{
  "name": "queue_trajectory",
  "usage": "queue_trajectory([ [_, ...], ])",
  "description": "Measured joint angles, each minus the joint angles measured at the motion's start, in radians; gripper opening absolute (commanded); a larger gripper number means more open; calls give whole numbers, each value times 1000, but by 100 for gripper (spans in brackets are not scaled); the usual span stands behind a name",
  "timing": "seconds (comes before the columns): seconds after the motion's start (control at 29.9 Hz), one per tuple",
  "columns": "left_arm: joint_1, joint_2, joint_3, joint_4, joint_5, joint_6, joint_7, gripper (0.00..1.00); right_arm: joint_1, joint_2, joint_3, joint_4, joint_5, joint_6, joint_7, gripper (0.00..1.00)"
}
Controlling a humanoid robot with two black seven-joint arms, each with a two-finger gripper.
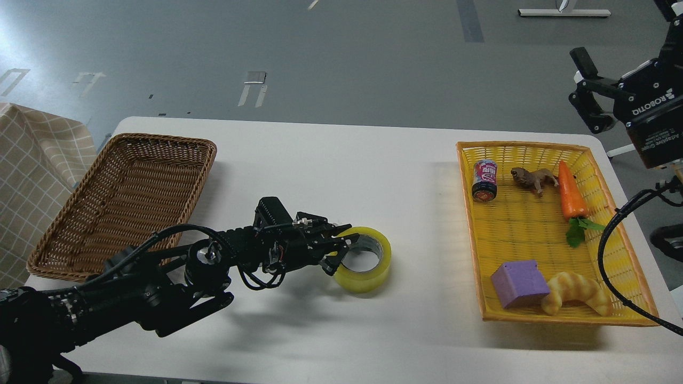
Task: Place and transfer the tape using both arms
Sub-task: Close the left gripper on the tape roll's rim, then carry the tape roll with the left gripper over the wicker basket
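Note:
The yellow tape roll (368, 266) with a grey inner core is near the middle of the white table (331, 160), held at its left wall. My left gripper (339, 253) is shut on the tape's rim, one finger inside the ring and one outside. The roll still rests on the table. My right gripper (587, 90) is open and empty, raised high at the right edge, beyond the table's far right corner and above the yellow basket (629, 298).
A brown wicker basket (125, 200) stands at the left of the table. The yellow basket at the right holds a can (484, 180), a toy animal (533, 178), a carrot (572, 198), a purple block (520, 284) and a croissant (576, 293). A checked cloth (32, 176) hangs at far left.

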Motion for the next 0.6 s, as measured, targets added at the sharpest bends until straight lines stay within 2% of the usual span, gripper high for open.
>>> queue_trajectory([
  [0.33, -53, 49, -5, -15, 0, 6, -6, 17, 0, 1, -1, -1, 0, 0, 0, 100],
  [0.6, -140, 85, -4, -15, 0, 7, -9, 17, 2, 1, -1, -7, -1, 0, 0, 100],
])
